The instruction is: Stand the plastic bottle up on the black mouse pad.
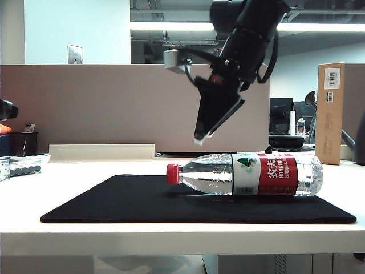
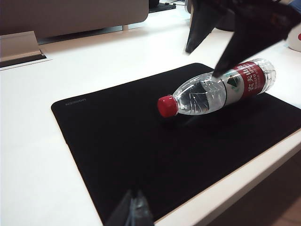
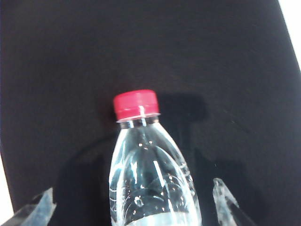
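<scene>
Plastic bottle [image 1: 245, 173]: lying sideways on black mouse pad [image 1: 131, 200]. Right gripper [image 1: 208, 128]: hovering above, fingers spread wide, empty. Left gripper [image 2: 133, 212]: near pad's edge, closed, empty.

R pincer [image 1: 212, 123] open, pointing down; L pincer [image 2: 134, 213] tips barely visible.

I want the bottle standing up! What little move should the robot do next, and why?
Probably lower the right hand onto the plastic bottle. The bottle lies on its side on the black mouse pad, and the open fingers hover above, either side of it, not touching. The left hand stays away.
</scene>
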Available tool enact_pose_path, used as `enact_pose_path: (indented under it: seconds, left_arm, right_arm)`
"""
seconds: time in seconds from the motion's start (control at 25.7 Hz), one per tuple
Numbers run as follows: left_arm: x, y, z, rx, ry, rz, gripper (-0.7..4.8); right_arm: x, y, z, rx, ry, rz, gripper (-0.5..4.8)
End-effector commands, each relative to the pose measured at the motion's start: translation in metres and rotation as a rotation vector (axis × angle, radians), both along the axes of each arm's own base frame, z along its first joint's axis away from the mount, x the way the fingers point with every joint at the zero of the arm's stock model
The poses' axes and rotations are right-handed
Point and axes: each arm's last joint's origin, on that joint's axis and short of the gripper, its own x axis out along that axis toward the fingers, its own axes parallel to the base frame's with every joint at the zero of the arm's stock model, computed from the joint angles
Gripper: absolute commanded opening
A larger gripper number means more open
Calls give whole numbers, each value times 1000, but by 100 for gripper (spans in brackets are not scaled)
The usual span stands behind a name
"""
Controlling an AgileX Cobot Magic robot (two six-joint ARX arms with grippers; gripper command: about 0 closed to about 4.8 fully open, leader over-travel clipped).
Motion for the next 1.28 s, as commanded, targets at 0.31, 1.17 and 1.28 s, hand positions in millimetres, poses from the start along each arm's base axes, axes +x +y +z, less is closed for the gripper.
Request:
enact_pose_path:
  seconds: [0.31, 1.17, 1.28]
  left_arm:
    - [0, 0, 2, -10, -8, -2, -4]
    - [-1, 0, 3, -17, -16, -2, -4]
    - [-1, 0, 3, -17, -16, -2, -4]
  right_arm:
    - [11, 16, -47, -199, 3, 38, 479]
    - [16, -11, 40, 630, 101, -193, 3]
    - [16, -13, 29, 803, 48, -215, 12]
